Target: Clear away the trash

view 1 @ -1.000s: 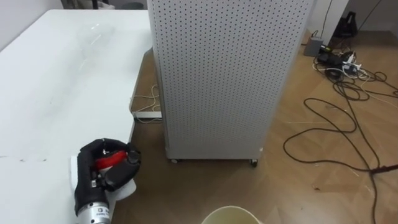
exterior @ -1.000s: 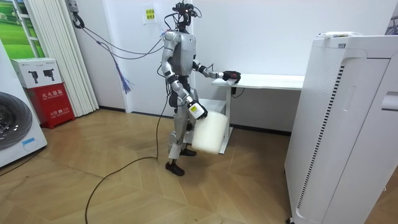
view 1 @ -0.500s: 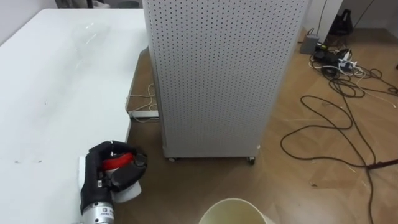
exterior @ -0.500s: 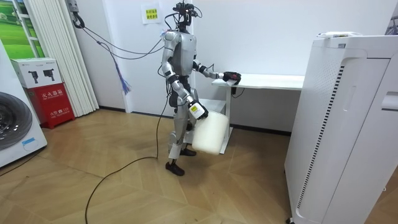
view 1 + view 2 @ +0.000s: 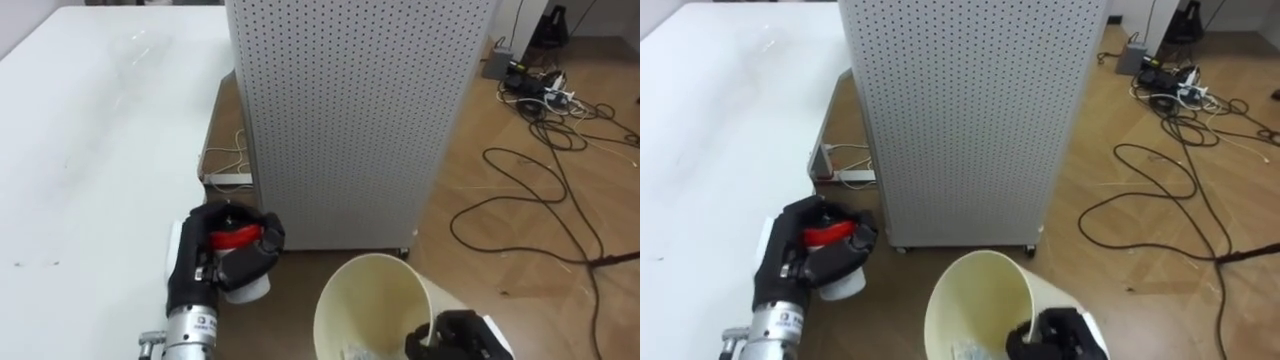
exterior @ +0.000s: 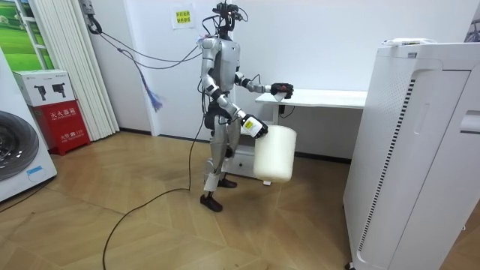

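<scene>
One red-topped white cup [image 5: 243, 283], clasped in the left hand [image 5: 198, 268].

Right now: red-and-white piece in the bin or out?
Out. The left hand grips the red-and-white piece at the white table's edge, beside the bin, which the right hand holds.

Table [image 5: 90, 150] on the left, perforated cabinet [image 5: 350, 120] just right of it, standing on the floor [image 5: 520, 260]. White table foot on the floor between them, under the table edge. Left hand [image 5: 215, 255] at the table's right edge, near side, curled round a garbage piece [image 5: 245, 285] that hangs past the edge. Bin [image 5: 365, 300] right of that hand, before the cabinet, right hand [image 5: 455, 335] gripping its near rim. Scraps [image 5: 358, 352] inside the bin. Cables [image 5: 540, 190] on the floor to the right.
</scene>
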### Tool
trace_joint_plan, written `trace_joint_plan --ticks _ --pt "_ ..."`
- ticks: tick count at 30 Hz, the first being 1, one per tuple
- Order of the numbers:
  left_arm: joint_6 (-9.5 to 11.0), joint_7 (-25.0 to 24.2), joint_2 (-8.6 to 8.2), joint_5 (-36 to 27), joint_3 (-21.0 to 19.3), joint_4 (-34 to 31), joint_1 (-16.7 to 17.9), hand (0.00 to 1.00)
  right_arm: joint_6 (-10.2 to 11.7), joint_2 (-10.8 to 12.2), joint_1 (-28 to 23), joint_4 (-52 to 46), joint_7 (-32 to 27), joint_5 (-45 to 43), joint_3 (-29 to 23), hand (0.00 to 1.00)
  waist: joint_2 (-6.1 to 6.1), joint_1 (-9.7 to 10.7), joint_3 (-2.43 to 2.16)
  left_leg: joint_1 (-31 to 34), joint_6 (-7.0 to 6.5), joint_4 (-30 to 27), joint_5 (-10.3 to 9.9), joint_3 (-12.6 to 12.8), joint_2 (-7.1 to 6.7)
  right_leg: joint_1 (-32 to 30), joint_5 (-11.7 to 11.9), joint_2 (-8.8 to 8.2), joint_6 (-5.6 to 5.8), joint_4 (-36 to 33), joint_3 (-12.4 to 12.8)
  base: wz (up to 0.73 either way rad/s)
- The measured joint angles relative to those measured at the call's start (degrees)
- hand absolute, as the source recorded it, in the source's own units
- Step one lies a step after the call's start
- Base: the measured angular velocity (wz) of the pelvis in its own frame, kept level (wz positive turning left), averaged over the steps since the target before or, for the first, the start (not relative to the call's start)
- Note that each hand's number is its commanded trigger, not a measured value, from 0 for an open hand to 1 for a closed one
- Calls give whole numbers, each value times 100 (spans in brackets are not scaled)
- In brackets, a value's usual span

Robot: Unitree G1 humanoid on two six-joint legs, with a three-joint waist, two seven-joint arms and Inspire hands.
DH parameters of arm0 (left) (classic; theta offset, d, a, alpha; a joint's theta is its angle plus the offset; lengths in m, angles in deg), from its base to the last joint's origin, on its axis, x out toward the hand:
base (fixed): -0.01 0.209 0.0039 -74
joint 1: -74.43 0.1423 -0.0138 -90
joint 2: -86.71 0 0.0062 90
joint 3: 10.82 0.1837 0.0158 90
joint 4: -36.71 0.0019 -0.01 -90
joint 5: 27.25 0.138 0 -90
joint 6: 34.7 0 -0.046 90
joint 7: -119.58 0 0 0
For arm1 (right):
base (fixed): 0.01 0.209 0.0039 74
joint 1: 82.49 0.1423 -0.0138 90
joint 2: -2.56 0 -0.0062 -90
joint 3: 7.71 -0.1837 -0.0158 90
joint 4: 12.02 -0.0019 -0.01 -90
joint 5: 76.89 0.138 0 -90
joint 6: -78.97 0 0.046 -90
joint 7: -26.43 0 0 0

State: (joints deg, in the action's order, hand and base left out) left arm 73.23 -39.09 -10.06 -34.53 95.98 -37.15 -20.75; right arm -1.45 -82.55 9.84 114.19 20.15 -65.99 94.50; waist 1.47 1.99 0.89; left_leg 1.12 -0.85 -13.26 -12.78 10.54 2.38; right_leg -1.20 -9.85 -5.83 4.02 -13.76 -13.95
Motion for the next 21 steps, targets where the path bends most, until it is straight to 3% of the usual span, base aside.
trace_joint_plan --ticks 2,3,4,5,6,7,9,10,12,15,21 --pt "0 -108 -36 -10 69 2 2 100 46 0 -3 -84 -22 8 16 100 -51 -58 30 -143 11 94 8 -486 50 -365 -144 19 -165 -563 -21 -54" --pt "6 -181 4 -18 51 1 2 100 86 28 12 -177 -34 16 89 100 -43 -93 27 -167 29 103 -3 -842 85 -578 -85 190 -365 -228 112 -60" --pt "5 -201 34 -39 23 3 0 100 100 33 22 -261 -38 27 156 100 -20 -81 21 -153 58 92 -20 -837 85 -596 237 247 -422 152 186 -38" --pt "-15 -251 33 -148 22 67 0 100 172 1 -7 -339 -70 68 241 100 -130 42 37 -150 158 106 -31 -713 170 -503 517 319 -419 250 120 -7" --pt "-15 -366 12 -214 52 66 1 100 182 11 -12 -339 -111 113 254 100 -127 103 37 -181 200 156 -9 -400 201 -458 517 327 -420 252 119 8" --pt "-14 -420 5 -219 78 66 -16 100 182 13 -10 -339 -121 159 254 100 -121 107 40 -176 218 144 2 -247 207 -448 517 326 -421 253 167 8" --pt "-14 -520 -15 -215 233 62 -104 100 189 -10 -9 -340 -129 340 226 100 -101 173 51 -46 217 325 83 104 226 -492 493 320 -382 241 604 35" --pt "-14 -533 -18 -211 265 52 -106 100 187 -16 -10 -340 -131 355 213 100 -81 154 43 -84 194 362 113 192 218 -536 474 319 -353 199 603 23" --pt "-15 -587 -49 -207 292 52 -32 100 185 2 -6 -351 -104 354 231 100 7 11 26 -87 173 361 130 204 178 -580 471 343 -336 196 480 -12" --pt "-17 -662 -30 -212 251 52 -15 100 185 8 -6 -421 -102 355 238 100 5 -32 24 -91 172 362 130 197 104 -559 477 298 -331 202 356 -2" --pt "-22 -869 -56 -213 263 54 -15 100 185 37 8 -464 -48 326 291 100 -7 -40 33 -154 172 365 130 197 108 -483 474 295 -327 214 284 0"
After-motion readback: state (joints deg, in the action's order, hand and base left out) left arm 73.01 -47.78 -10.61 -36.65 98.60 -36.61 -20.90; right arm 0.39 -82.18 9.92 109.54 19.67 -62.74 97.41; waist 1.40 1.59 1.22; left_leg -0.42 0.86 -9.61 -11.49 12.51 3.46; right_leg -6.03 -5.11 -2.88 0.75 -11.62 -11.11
